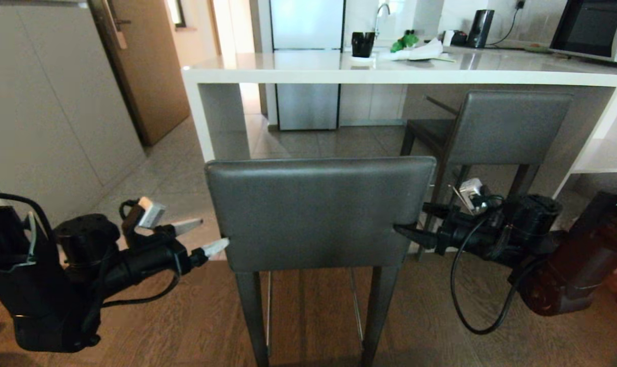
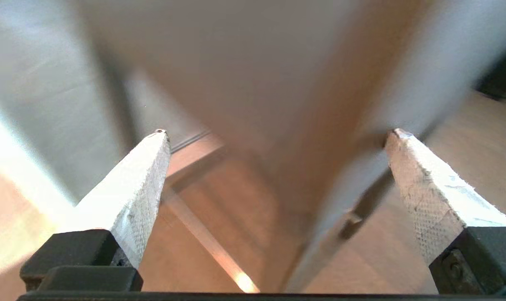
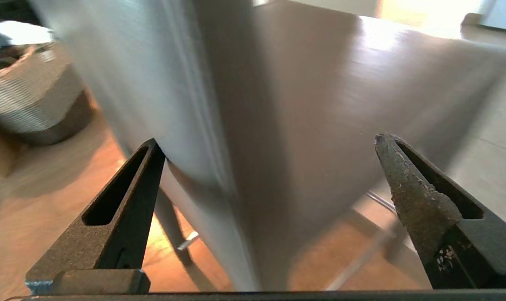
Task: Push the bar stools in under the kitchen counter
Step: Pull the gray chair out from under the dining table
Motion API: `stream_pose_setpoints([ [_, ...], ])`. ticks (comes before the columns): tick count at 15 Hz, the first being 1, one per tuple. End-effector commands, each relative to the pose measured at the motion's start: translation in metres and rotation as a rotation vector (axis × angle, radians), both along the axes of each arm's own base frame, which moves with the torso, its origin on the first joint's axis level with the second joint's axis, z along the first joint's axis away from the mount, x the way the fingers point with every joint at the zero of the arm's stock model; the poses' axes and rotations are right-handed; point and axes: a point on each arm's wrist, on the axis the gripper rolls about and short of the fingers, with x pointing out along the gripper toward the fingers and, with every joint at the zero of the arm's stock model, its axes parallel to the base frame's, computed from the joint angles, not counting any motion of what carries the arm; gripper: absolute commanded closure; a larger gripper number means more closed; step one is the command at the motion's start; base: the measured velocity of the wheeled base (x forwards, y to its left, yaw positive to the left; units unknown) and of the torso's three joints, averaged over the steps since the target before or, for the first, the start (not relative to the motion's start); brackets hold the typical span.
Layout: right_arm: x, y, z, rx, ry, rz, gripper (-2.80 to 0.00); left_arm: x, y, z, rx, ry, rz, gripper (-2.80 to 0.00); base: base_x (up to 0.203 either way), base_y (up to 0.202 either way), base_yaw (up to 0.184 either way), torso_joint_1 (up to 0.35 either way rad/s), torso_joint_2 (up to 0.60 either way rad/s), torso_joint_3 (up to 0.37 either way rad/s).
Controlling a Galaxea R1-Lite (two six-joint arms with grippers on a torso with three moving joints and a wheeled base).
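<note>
Head view shows one bar stool (image 1: 318,214) standing right in front of the robot, out on the wooden floor (image 1: 430,326), with its grey back facing the camera and its seat not yet under the bench (image 1: 410,71). The other bar stool (image 1: 507,127) is farther off to the right and looks tucked partly under the white bench top. The left gripper (image 1: 206,235) is at the left side of the near stool's back. Its white fingers (image 1: 188,226) are spread wide and hold nothing, and one tip seems to touch the edge of the back. The right gripper (image 1: 407,232) is at the right side of the same back. In the right wrist view its dark fingers (image 3: 123,217) are also spread wide with nothing clamped, and the corner of the back sits between them. It looks like the robot is getting both arms set to push this stool forward. A few things could go wrong. If one arm pushes harder than the other, the stool could turn and go in crooked. The push is low on the back, but if a leg catches on the line where the wood meets the tiles (image 1: 196,178), the tall stool might tip. It could also bump the white side panel (image 1: 221,122) of the bench, which stands close to its path on the left.
</note>
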Motion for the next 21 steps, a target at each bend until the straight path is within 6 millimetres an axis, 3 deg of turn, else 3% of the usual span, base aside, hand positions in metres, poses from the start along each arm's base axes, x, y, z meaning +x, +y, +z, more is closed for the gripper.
stream_pose_setpoints([
  [1,-0.005,-0.022,0.0,0.001,0.008,-0.059,-2.8,-0.01,0.016,-0.002,-0.001,0.021,0.056,-2.8,0.0,0.0,0.0,0.0,0.0,0.0],
  [4,-0.034,-0.029,-0.01,-0.01,0.083,-0.091,-2.8,-0.039,0.018,0.017,0.0,0.006,0.089,-2.8,0.0,0.0,0.0,0.0,0.0,0.0],
  [6,-0.063,-0.036,-0.014,-0.029,0.139,-0.132,-2.8,-0.066,0.017,0.015,0.001,0.063,0.154,-2.8,0.0,0.0,0.0,0.0,0.0,0.0],
  [8,-0.084,-0.044,0.003,-0.028,0.114,-0.171,-2.8,-0.085,0.023,0.01,0.003,0.115,0.221,-2.8,0.0,0.0,0.0,0.0,0.0,0.0],
  [10,-0.1,-0.06,0.022,-0.004,0.082,-0.253,-2.8,-0.099,0.034,0.019,0.001,0.09,0.284,-2.8,0.0,0.0,0.0,0.0,0.0,0.0],
  [12,-0.112,-0.084,0.038,0.042,0.059,-0.462,-2.8,-0.108,0.046,0.03,0.009,0.043,0.431,-2.8,0.0,0.0,0.0,0.0,0.0,0.0],
  [14,-0.116,-0.09,0.045,0.084,0.044,-0.721,-2.8,-0.109,0.048,0.038,0.003,0.016,0.646,-2.8,0.0,0.0,0.0,0.0,0.0,0.0],
  [18,-0.113,-0.089,0.066,0.169,-0.051,-1.127,-2.8,-0.108,0.02,0.071,-0.098,-0.126,0.844,-2.8,0.0,0.0,0.0,0.0,0.0,0.0],
  [21,-0.14,-0.059,0.09,0.257,-0.119,-1.072,-2.8,-0.129,-0.018,0.083,-0.156,-0.167,0.815,-2.8,0.0,0.0,0.0,0.0,0.0,0.0],
])
